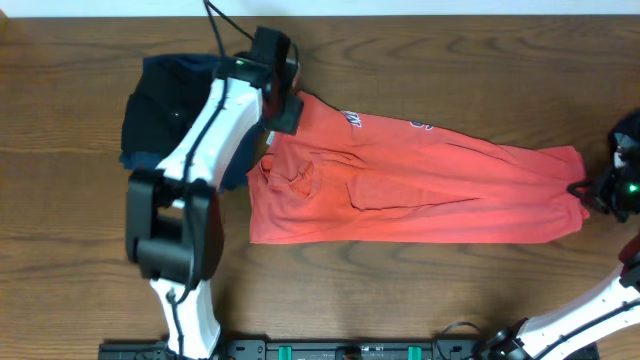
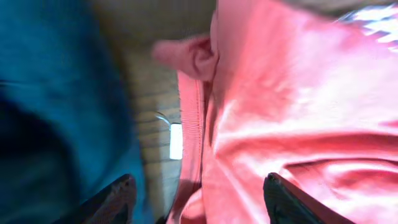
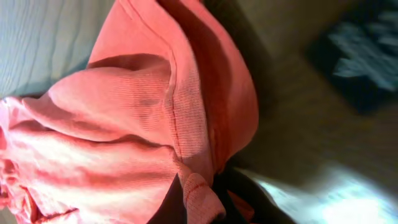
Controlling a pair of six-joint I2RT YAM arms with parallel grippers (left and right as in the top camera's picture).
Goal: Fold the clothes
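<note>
Along the T-shirt (image 1: 420, 185) edge, open table (image 1: 400, 295)

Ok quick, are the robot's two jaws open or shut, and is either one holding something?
Left gripper: open, holding nothing, above the coral-red T-shirt.
Right gripper: closed, pinching the T-shirt's edge.

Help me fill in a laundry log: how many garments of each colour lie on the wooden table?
Coral-red soft-fabric short-sleeved T-shirt with white lettering: 1
Folded black garment: 1
Folded navy-blue garment: 1
Total: 3
</note>
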